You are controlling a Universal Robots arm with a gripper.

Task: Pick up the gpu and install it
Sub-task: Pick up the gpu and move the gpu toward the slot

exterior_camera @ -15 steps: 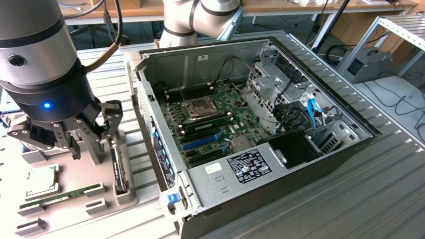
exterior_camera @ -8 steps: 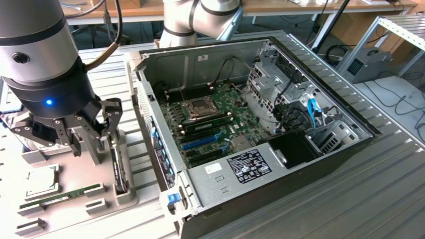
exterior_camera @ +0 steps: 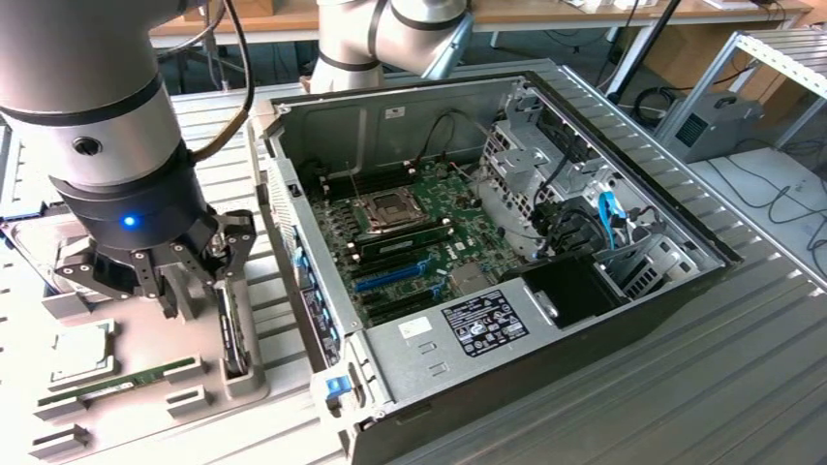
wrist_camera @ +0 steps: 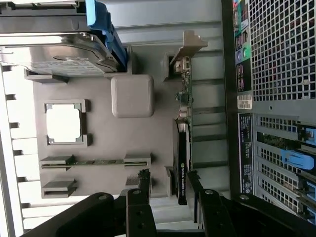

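Note:
The gpu (exterior_camera: 234, 334) is a slim black card standing on its edge in a slot of the grey parts tray (exterior_camera: 142, 334), at the exterior view's left of the open PC case (exterior_camera: 517, 291). In the wrist view the gpu (wrist_camera: 182, 163) shows its black body and a silvery metal bracket (wrist_camera: 190, 44) at the far end. My gripper (exterior_camera: 200, 291) hangs just above the tray by the card. Its jaws are open, and the two black fingers (wrist_camera: 144, 181) stand on either side of the card's near end without touching it. The gripper (wrist_camera: 168, 185) holds nothing.
The tray also carries a hard drive in a blue caddy (wrist_camera: 54, 54), a CPU (wrist_camera: 63, 123), a green RAM stick (wrist_camera: 96, 161) and a grey block (wrist_camera: 132, 95). The case's perforated wall (wrist_camera: 281, 49) rises close beside the tray. Blue slots (exterior_camera: 394, 274) show on the motherboard.

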